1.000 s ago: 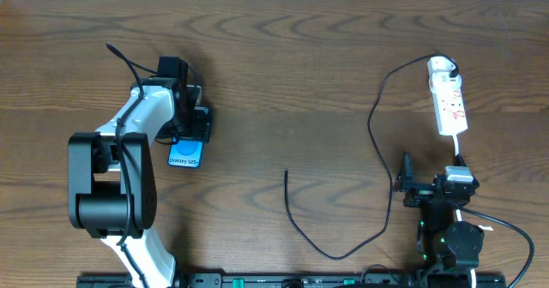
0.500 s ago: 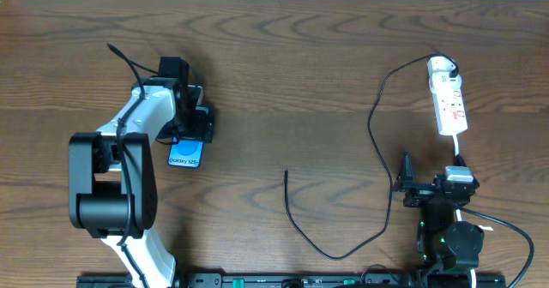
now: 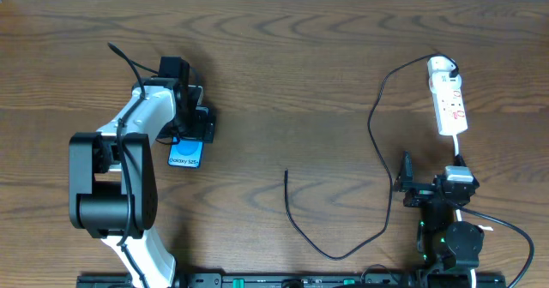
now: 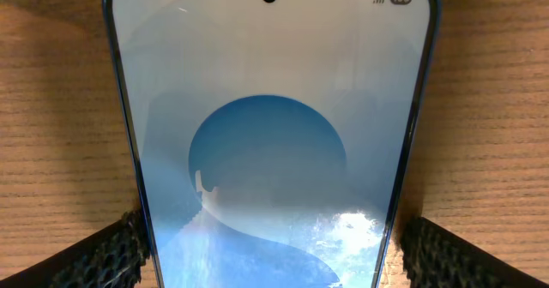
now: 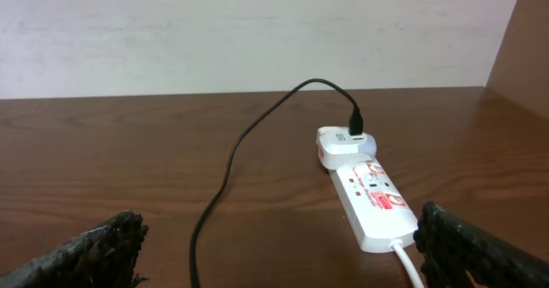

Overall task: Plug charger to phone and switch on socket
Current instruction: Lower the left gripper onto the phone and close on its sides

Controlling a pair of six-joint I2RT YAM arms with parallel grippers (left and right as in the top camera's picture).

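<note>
In the left part of the overhead frame the left gripper (image 3: 194,130) is hovering over the upper end of the phone (image 3: 185,155), which is lying flat, screen up, on the wooden table (image 3: 283,74). In the left wrist view its jaws are standing wide, with one finger (image 4: 99,254) at each lower corner, straddling the phone's sides. A sliver of wood is showing between the phone's edge and the finger at the frame's lower right, and nothing is being gripped. At centre the charger (image 3: 370,129) is lying loose, its free tip pointing up mid-frame, well apart from the phone. The cable is looping along the lower edge and climbing to the upper right. There it is sitting plugged into a white adapter (image 5: 343,142) at the far end of the socket (image 3: 449,99). At lower right the right gripper (image 5: 287,262) is holding its jaws fully apart, empty, just below the socket, whose white cord (image 5: 408,267) is running towards it
</note>
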